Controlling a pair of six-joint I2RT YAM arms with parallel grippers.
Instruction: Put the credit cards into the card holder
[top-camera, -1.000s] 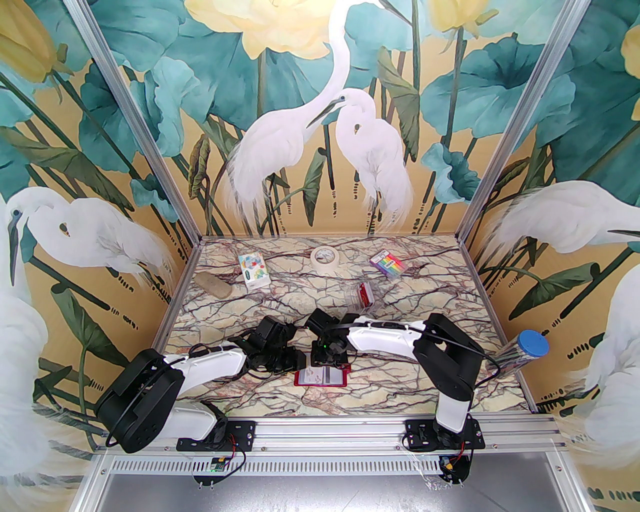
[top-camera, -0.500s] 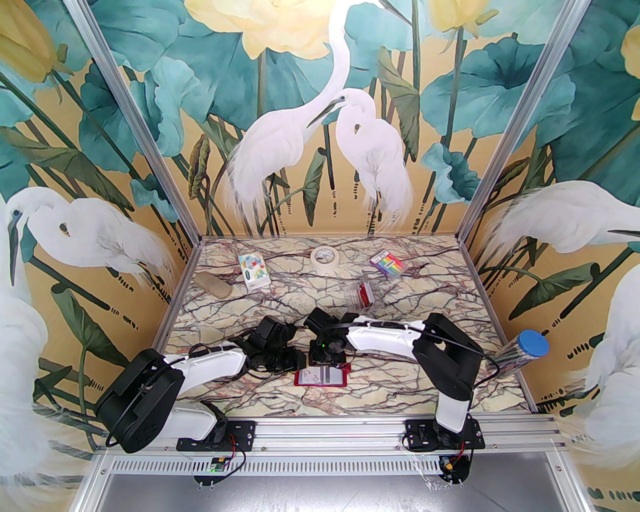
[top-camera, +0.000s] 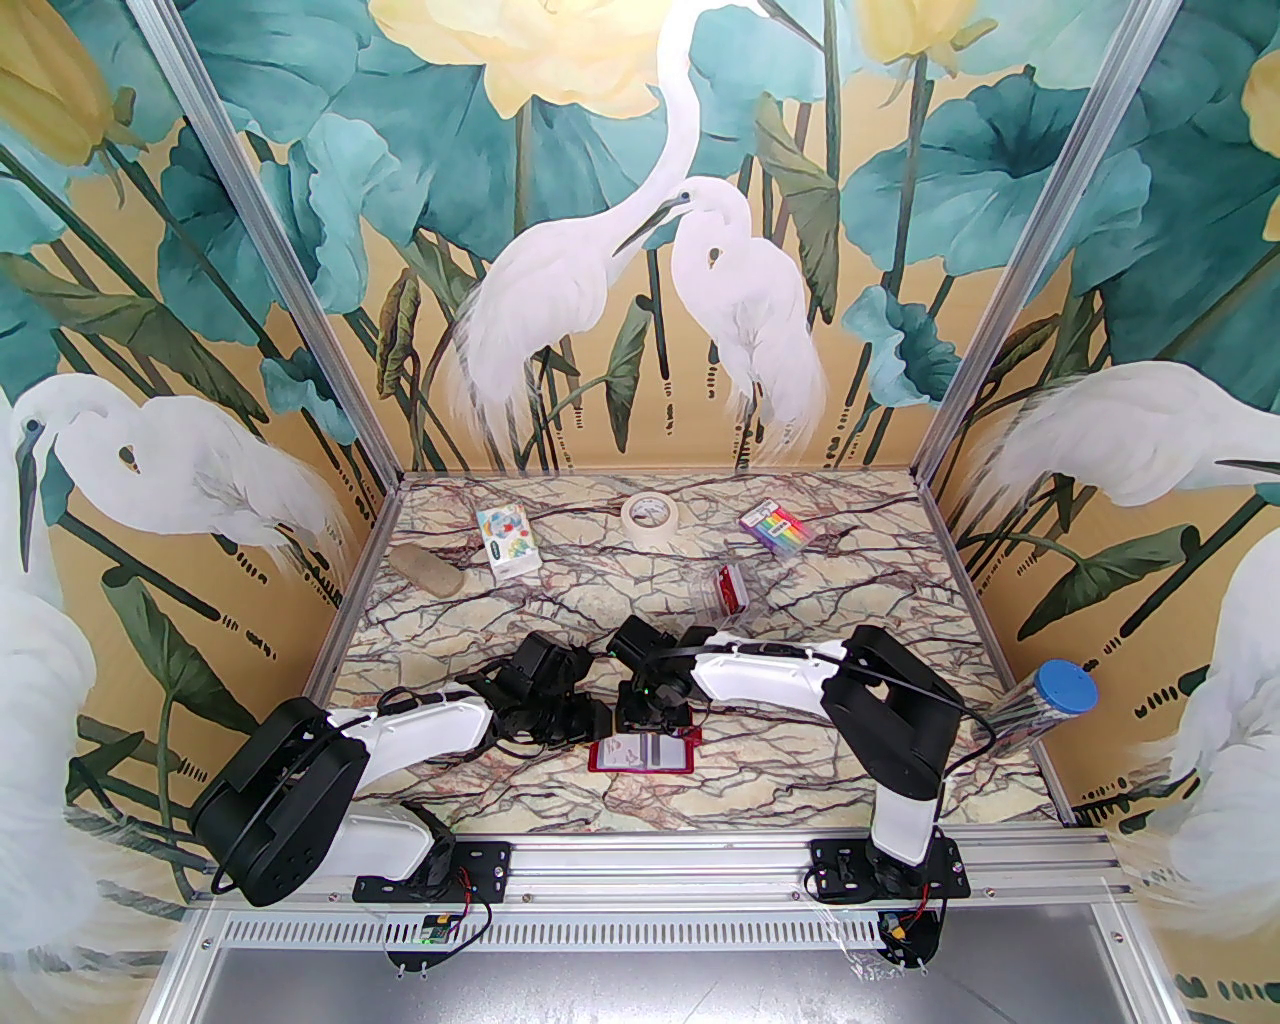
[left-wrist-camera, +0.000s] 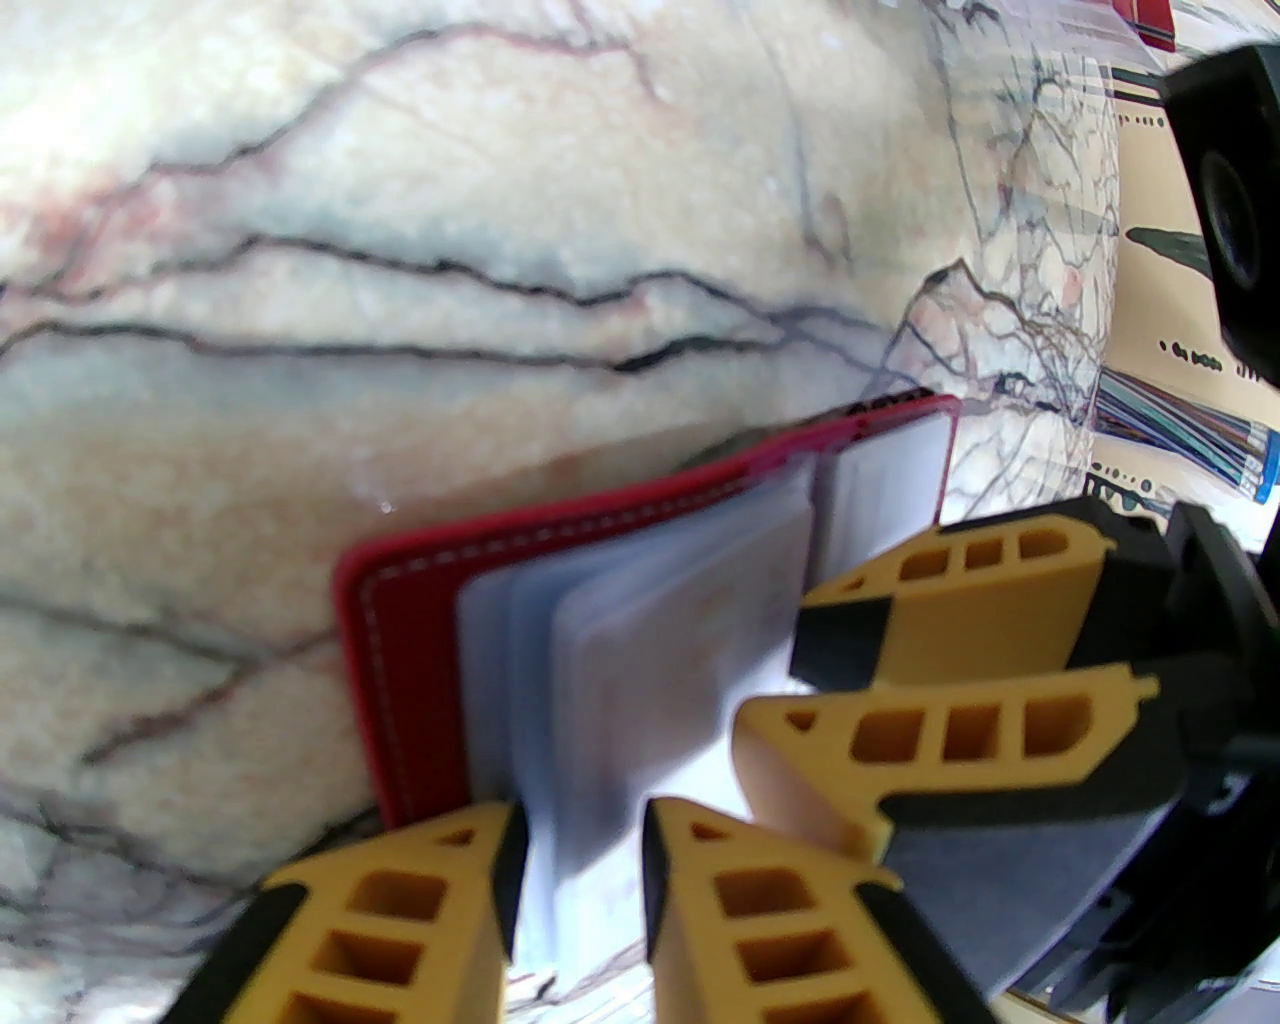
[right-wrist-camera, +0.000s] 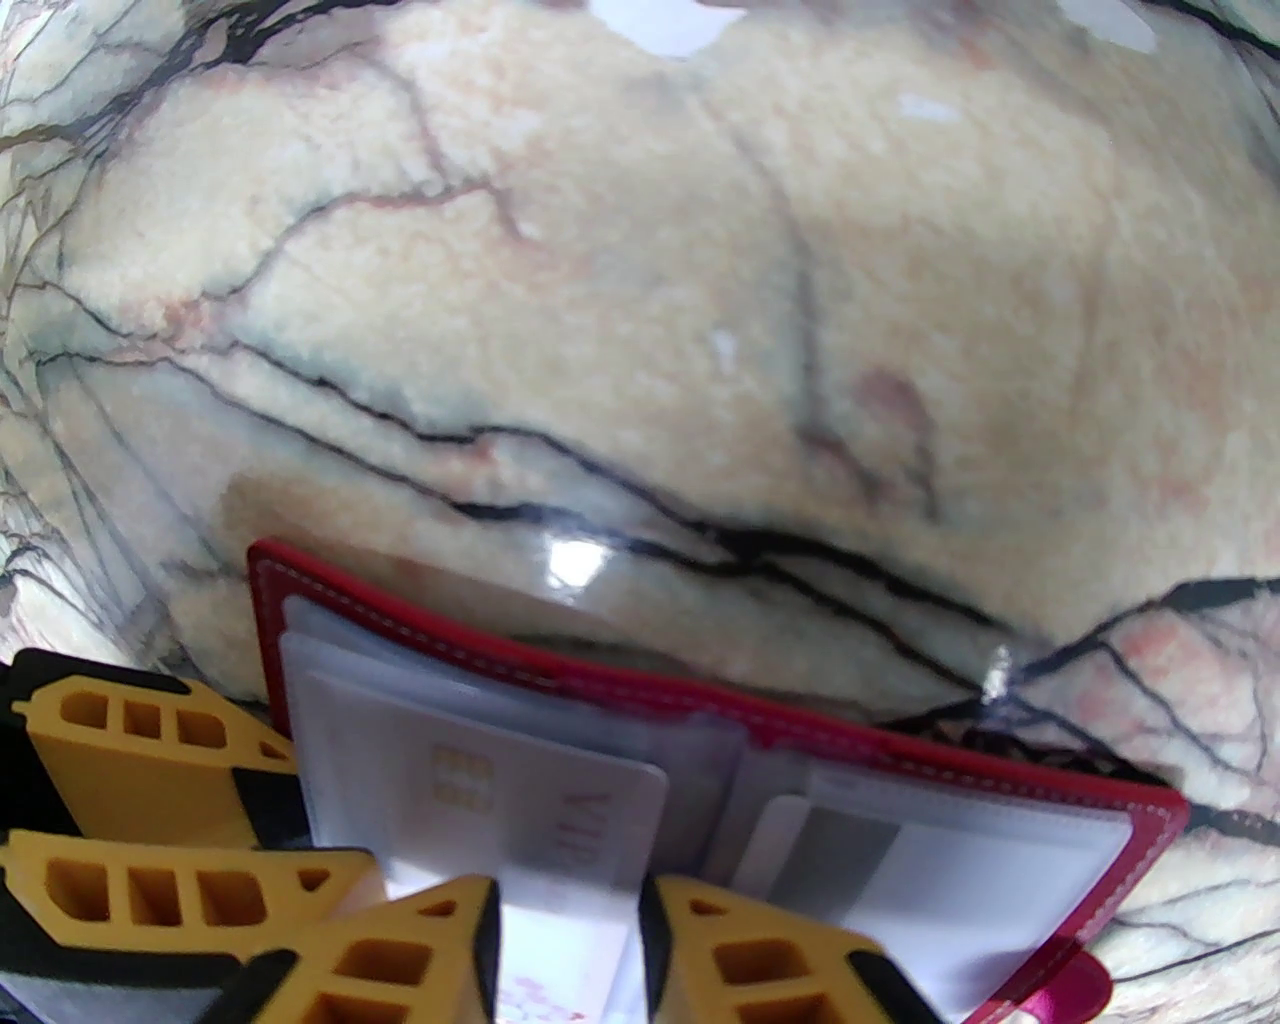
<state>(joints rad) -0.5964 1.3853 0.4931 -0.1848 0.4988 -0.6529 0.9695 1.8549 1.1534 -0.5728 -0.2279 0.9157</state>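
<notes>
Right wrist view: a credit card (right-wrist-camera: 540, 800) sits partway in the open card holder (right-wrist-camera: 1150, 830), insertion under way, I judge. My right gripper (right-wrist-camera: 565, 900), narrow, straddles the card's near end. My left gripper (left-wrist-camera: 580, 830), narrow, straddles the holder's leaves. Whether either pinches I cannot tell. Next, probably: push the card home, squarely.

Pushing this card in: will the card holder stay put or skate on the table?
Probably stays put, though the card holder lies open on a glossy table showing glare. Its clear sleeves fan up thin, so they likely buckle. The card looks flat and stiff, so should push cleanly.
</notes>
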